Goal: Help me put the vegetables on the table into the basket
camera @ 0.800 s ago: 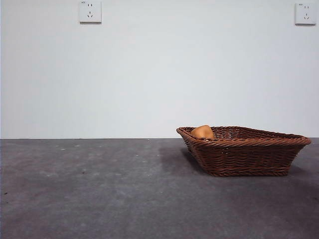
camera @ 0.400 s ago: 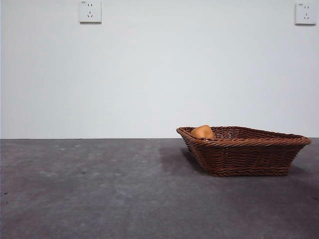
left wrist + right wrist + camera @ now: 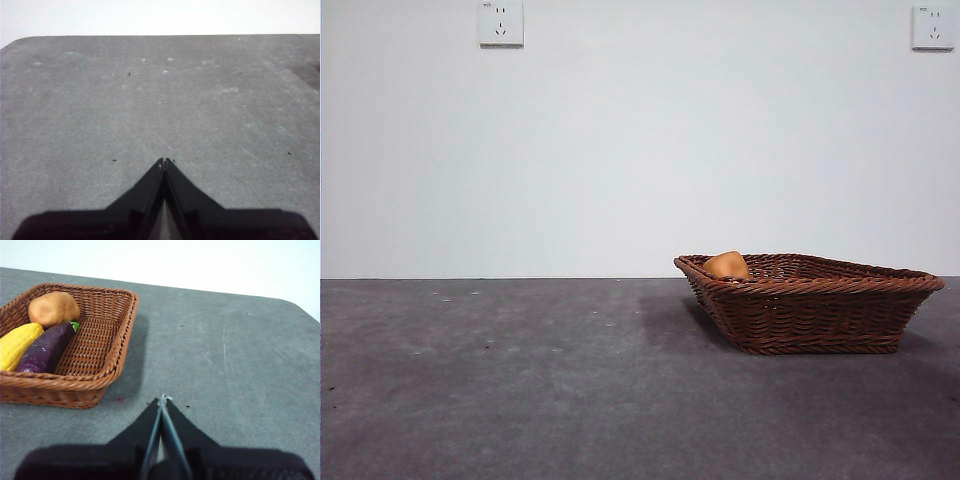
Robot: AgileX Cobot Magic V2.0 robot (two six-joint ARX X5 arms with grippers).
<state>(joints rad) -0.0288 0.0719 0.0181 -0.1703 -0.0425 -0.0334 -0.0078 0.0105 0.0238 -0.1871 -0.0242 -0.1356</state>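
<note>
The brown wicker basket [image 3: 810, 303] stands on the dark grey table [image 3: 520, 380] at the right. In the right wrist view the basket [image 3: 95, 347] holds three vegetables: an orange-brown potato [image 3: 53, 308], a dark purple eggplant [image 3: 46, 348] and a yellow corn cob [image 3: 16, 343]. Only the potato [image 3: 727, 265] shows over the rim in the front view. My right gripper [image 3: 162, 399] is shut and empty above the bare table beside the basket. My left gripper [image 3: 164, 161] is shut and empty over bare table.
Two wall sockets [image 3: 501, 23] [image 3: 932, 27] sit high on the white wall behind the table. The table's rounded far corner [image 3: 20, 42] shows in the left wrist view.
</note>
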